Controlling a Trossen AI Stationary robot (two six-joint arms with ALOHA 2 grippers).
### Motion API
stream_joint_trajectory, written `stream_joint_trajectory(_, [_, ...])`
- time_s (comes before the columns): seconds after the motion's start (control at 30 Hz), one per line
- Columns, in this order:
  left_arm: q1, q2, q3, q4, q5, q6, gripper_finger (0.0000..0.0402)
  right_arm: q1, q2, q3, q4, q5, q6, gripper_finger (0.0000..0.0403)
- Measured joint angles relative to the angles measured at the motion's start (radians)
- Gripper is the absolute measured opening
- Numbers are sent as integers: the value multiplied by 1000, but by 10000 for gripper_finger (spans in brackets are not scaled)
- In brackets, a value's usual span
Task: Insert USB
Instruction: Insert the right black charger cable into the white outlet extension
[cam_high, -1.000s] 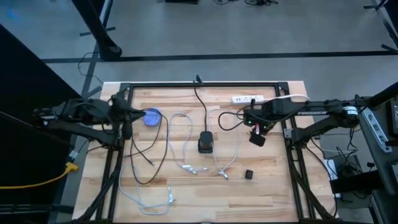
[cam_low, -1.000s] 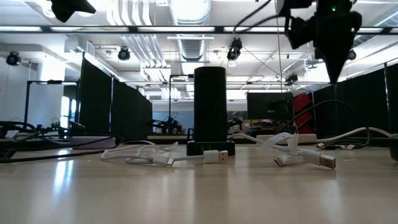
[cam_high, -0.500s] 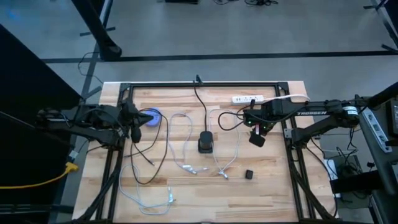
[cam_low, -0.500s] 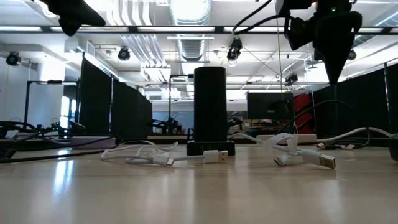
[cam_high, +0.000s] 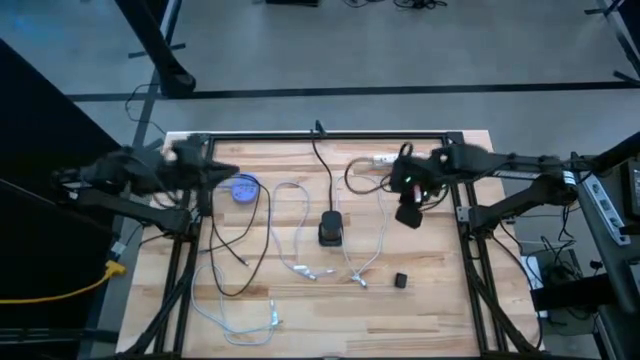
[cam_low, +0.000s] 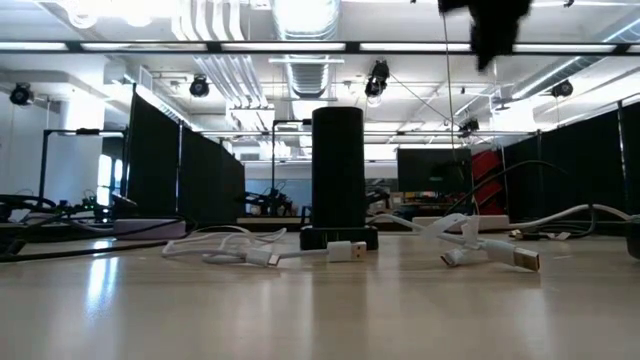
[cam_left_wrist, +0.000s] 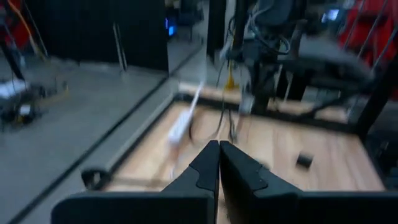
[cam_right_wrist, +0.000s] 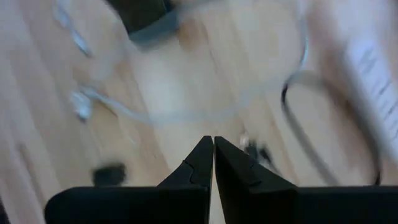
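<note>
Pale planked wood forms the surface (cam_high: 440, 300), framed by a black metal rail, with bare boards along its near edge. Near its middle stands a dark, upright charging dock (cam_high: 330, 229), with thin white USB cables (cam_high: 300, 268) looped loosely beside it and a small black block (cam_high: 400, 281) lying apart. Both tools hang above the far corners, the left tool (cam_left_wrist: 218, 151) and right tool (cam_right_wrist: 213, 147) each clenched on nothing.

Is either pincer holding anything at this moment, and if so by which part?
Nothing is held. The left pincer and the right pincer both have their fingers pressed together with nothing between them, up off the table.
</note>
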Motion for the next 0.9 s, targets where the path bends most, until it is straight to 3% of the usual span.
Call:
stream_joint_trajectory(0.23, [0, 55, 214, -14, -1, 75, 0, 0, 0, 318, 7, 36, -102, 0])
stream_joint_trajectory(0.4, [0, 110, 312, -103, -29, 105, 0, 0, 2, 405, 4, 53, -133, 0])
stream_joint_trajectory(0.6, [0, 143, 254, -213, -30, 106, 0, 0, 3, 324, -32, 90, -133, 0])
stream_joint_trajectory(0.9, [0, 88, -59, -214, -28, 20, 0, 0, 3, 46, 21, 89, -133, 0])
